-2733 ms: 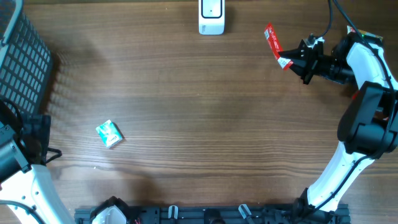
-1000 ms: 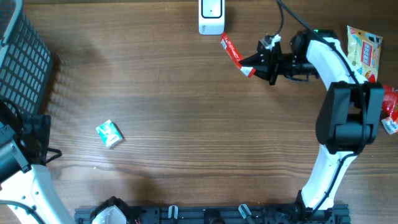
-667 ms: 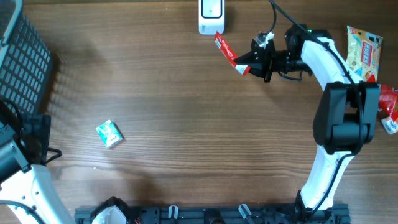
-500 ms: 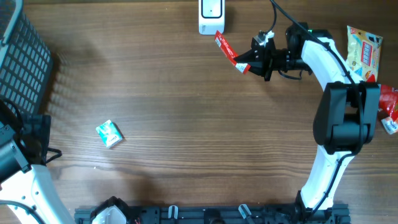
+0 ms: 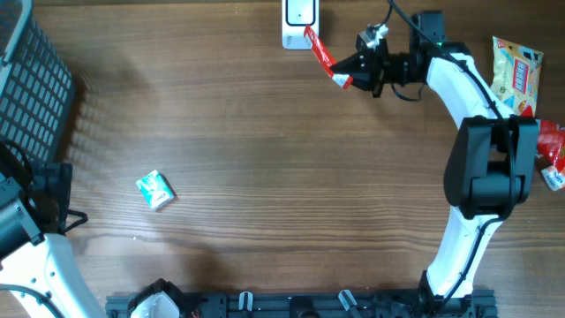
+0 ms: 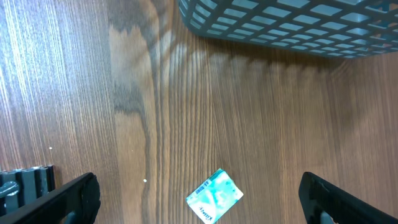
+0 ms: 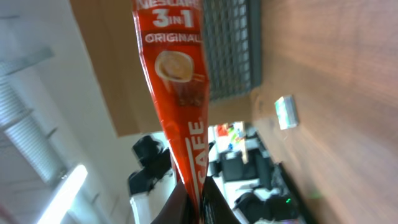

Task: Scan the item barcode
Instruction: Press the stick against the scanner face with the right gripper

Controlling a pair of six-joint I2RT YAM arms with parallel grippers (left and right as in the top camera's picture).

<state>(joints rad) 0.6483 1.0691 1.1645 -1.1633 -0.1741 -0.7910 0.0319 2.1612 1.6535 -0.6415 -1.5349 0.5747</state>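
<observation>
While your right gripper (image 5: 357,69) pinched the red Nescafé sachet (image 5: 320,56) beside the white scanner (image 5: 300,22) — left gripper (image 6: 199,199) wide open — you risked it drooping limply, hiding its barcode.

The sachet (image 5: 321,58) is a long, narrow red stick printed "3 in 1 Original" in white, pinched at one end by the right claw (image 5: 351,76). Its free end slants up to the right edge of the white scanner (image 5: 300,19).
</observation>
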